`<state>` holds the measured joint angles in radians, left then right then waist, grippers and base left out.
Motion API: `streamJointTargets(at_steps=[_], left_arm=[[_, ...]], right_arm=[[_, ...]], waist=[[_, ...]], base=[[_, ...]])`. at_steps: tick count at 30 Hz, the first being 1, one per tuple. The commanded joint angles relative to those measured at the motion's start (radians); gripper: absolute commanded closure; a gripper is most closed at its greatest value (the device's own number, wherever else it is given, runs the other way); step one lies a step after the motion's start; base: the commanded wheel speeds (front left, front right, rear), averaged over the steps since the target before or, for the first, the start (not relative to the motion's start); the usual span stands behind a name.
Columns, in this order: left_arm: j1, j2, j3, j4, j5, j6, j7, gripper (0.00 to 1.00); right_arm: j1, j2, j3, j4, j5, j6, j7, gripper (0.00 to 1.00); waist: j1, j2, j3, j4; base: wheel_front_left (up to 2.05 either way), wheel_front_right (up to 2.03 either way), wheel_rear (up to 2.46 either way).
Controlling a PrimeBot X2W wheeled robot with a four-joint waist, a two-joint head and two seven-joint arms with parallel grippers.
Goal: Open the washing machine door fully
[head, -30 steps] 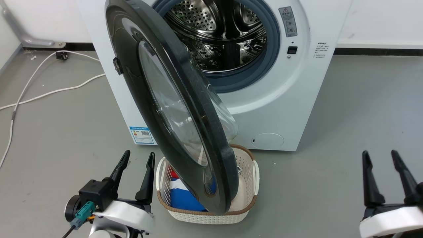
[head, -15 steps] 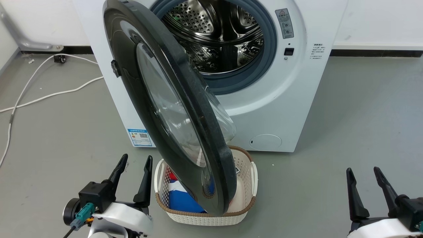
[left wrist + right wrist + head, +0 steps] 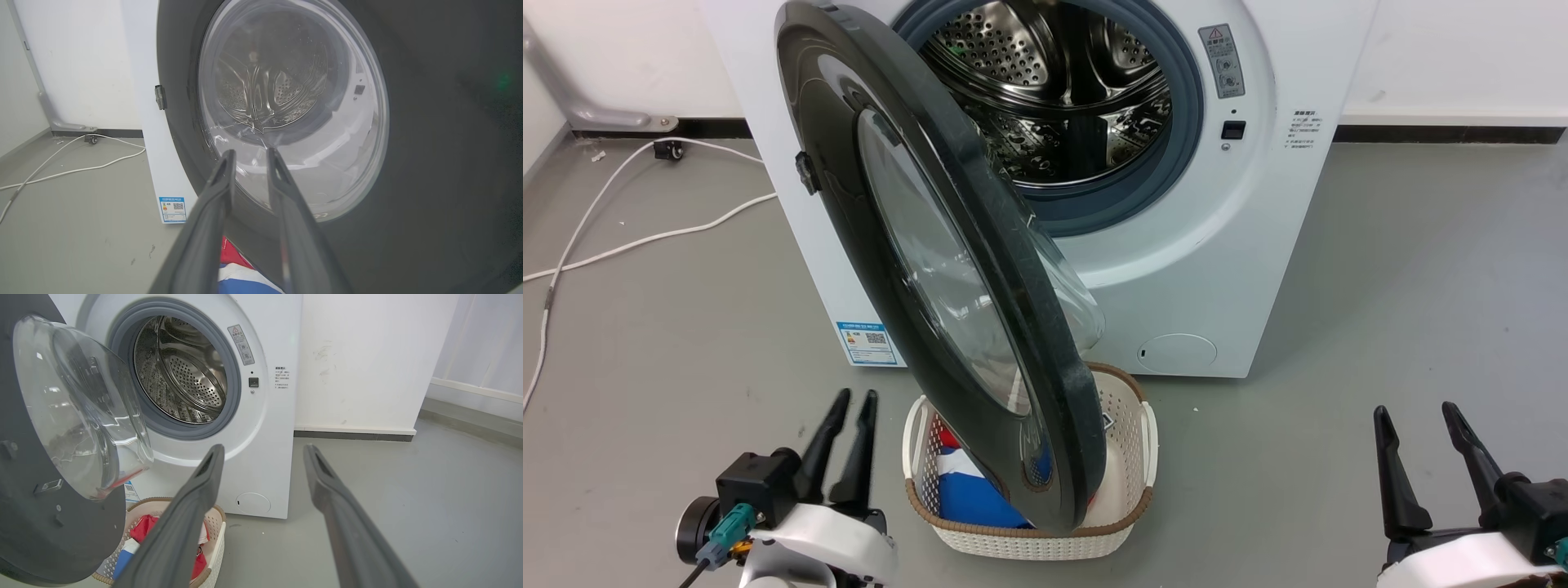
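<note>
Washing machine door (image 3: 931,269) stood swung out from the washing machine (image 3: 1258,245), apparently about square to its front, just ahead and right of the left gripper (image 3: 858,395). That gripper's fingers were set to a narrow gap and held nothing. Right gripper (image 3: 1414,408), fingers spread wide and empty, hung well apart from the door. Laundry basket (image 3: 1131,506) sat beneath the door's lower edge.

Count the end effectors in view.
2. The left end effector sits at the head view's lower left, beside the laundry basket; the right end effector at its lower right, over the floor.
</note>
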<state>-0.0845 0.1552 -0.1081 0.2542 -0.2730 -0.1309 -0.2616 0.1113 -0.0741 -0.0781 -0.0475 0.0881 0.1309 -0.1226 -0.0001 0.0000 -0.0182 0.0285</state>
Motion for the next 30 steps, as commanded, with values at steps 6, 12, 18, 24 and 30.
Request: streamJointTargets(at_steps=[6,12,18,24,30], left_arm=[[-0.008,0.001,0.005,0.007,0.007,0.000,-0.005,1.00],[-0.032,-0.017,0.036,-0.053,0.028,0.000,-0.005,1.00],[-0.089,-0.039,0.060,-0.193,0.056,0.003,-0.005,1.00],[-0.171,-0.066,0.054,-0.379,0.077,0.003,-0.004,1.00],[-0.237,-0.088,-0.038,-0.520,0.066,0.003,-0.002,1.00]], right_arm=[[-0.006,0.003,0.001,0.001,0.002,0.000,0.010,0.00],[-0.009,0.007,-0.001,0.004,0.000,0.000,0.013,0.00],[-0.013,0.011,-0.001,0.004,-0.003,0.000,0.015,0.00],[-0.020,0.016,-0.006,0.003,-0.001,0.000,0.014,0.00],[-0.022,0.019,-0.005,0.009,-0.002,0.000,0.009,0.00]], waist=[[0.0001,0.0000,0.001,0.003],[0.0001,0.0000,0.005,0.011],[0.0001,0.0000,0.006,0.019],[0.0001,0.0000,0.008,0.025],[0.0001,0.0000,0.008,0.026]], base=[[0.00,0.00,0.00],[0.00,0.00,0.00],[0.00,0.00,0.00],[0.00,0.00,0.00],[0.00,0.00,0.00]])
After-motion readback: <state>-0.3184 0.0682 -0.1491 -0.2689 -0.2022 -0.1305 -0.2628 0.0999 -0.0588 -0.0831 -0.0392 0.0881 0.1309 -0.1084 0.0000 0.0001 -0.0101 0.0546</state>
